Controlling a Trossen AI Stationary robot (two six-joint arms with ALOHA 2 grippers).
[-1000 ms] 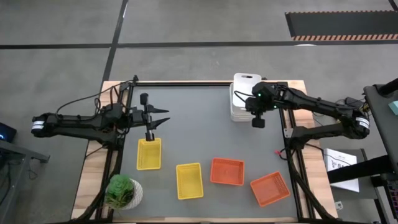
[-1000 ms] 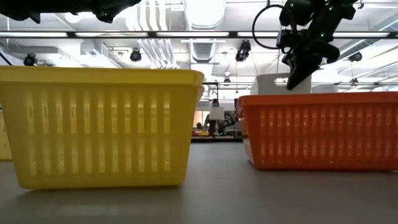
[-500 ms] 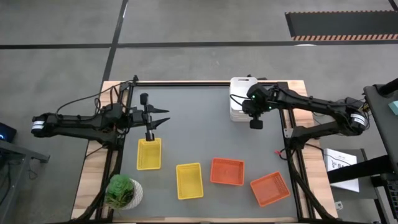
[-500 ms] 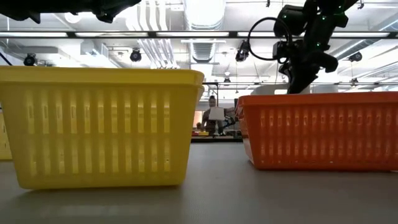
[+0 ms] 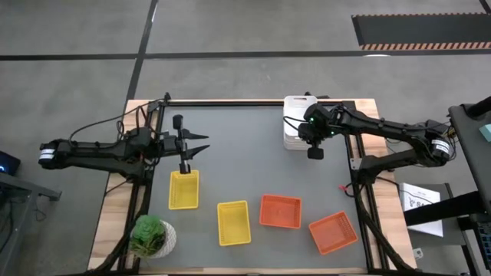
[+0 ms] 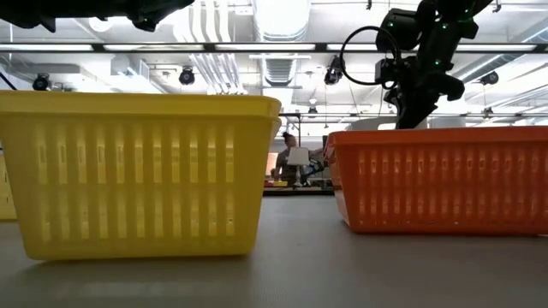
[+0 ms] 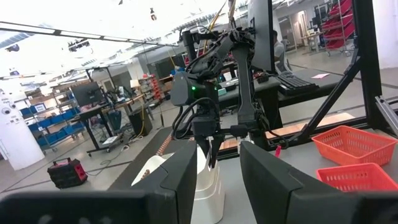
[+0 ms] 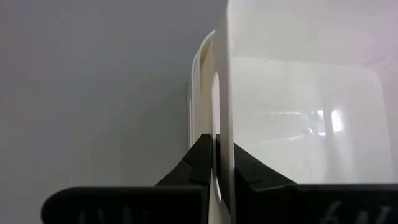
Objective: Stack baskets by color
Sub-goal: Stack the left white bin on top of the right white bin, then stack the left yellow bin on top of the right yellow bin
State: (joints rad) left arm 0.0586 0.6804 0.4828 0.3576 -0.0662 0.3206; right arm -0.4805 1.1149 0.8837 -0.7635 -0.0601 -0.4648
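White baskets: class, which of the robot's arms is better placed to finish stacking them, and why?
Right. The right gripper is shut on the wall of the top white basket over the white stack. The left gripper hovers open above a yellow basket, far from them.

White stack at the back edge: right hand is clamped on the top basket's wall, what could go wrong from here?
1. The right hand pinches only one thin wall of the top white basket; the basket could tilt or slip when it moves.
2. The white stack sits nested at the table's far edge; a pull may drag the lower baskets along or push them off.
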